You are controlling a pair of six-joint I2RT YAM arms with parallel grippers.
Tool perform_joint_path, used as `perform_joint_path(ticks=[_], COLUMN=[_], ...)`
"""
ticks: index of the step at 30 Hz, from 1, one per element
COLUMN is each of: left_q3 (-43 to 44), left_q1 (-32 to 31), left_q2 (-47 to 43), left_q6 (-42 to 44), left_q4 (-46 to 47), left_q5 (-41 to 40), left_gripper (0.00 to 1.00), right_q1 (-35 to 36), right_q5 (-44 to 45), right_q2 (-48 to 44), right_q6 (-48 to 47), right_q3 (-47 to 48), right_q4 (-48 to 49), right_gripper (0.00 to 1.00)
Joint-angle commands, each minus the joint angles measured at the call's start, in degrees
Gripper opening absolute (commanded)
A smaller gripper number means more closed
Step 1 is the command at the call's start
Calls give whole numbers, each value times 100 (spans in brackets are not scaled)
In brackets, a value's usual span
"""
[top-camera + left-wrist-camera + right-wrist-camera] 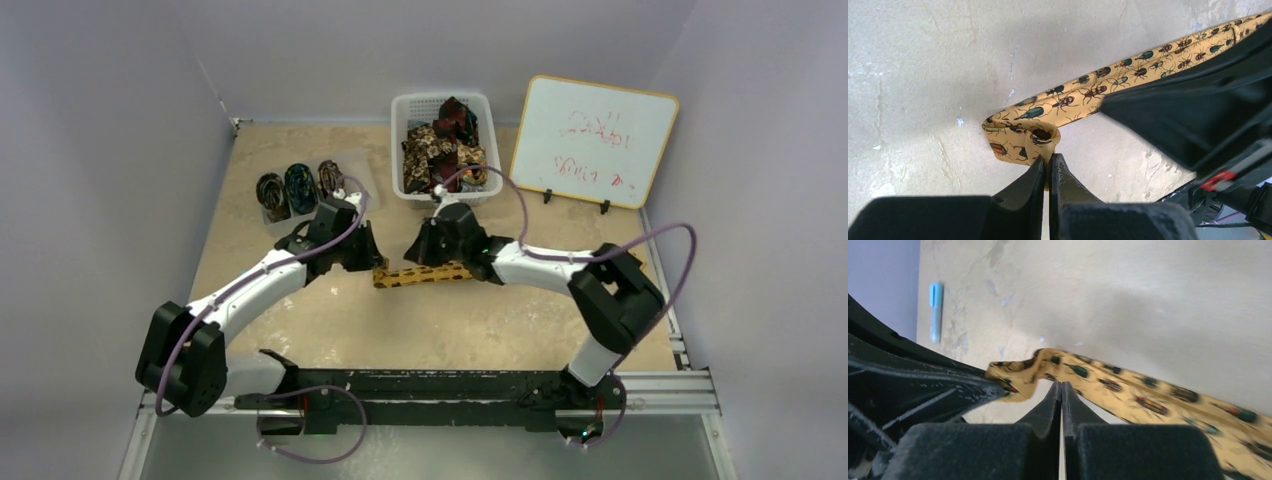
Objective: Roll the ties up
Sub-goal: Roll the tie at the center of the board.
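Golden-yellow beetle-print fabric tie (pixel 1083 95) lies stretched flat, its narrow end curled into 1 loose turn right at the tips of the left gripper (pixel 1049 161), which is pinched tight on that fold. The right gripper (pixel 1061 388), fingers pressed together with nothing between them, holds its tips in the air near the curl. The danger: that turn looks slack, so a slipping pinch could let it spring open, and a brush from the right tips could skew the roll.
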Motion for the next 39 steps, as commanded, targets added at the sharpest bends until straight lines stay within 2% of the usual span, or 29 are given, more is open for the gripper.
perform_joint_path(ticks=[1,8,17,20,22,23,25,26,30,31,33,37,39], left_q3=[246,375,775,881,912,948,987,951,794,762,715,473,247], left_q1=[-51,-169,-504,-661,-711,-731,-760,-760,-767,-763,-755,-667,-319], left_q2=[186,525,1265,1525,1677,1749,1796,1715,1063,881,500,-185,-376], left_q6=[103,47,77,-23,-85,-103,-253,-294,-357,-353,-356,-380,-437], left_q4=[346,444,416,427,535,582,595,696,822,765,577,228,97], left_q5=[328,371,413,252,301,327,343,397,345,288,43,-453,-404], left_gripper=[0,0,1,8,21,24,29,37,50,52,55,64,65], right_q1=[-417,-684,-739,-747,-741,-746,-763,-791,-887,-903,-914,-915,-904], right_q5=[541,1071,1178,1136,1061,1007,828,764,90,-64,-302,-1078,-1164], right_q2=[-903,-1896,-2231,-2288,-2319,-2336,-2378,-2402,-2555,-2545,-2478,-2107,-1791], right_q6=[-162,-442,-577,-599,-634,-641,-696,-723,-718,-715,-695,-1137,-1554], right_q3=[-627,-957,-1090,-1121,-1138,-1139,-1158,-1176,-1315,-1332,-1370,-1360,-1211], right_q4=[-179,-667,-869,-860,-854,-847,-784,-730,-398,-311,-164,243,422], right_gripper=[0,2,10,14,17,18,28,34,69,75,97,97,95])
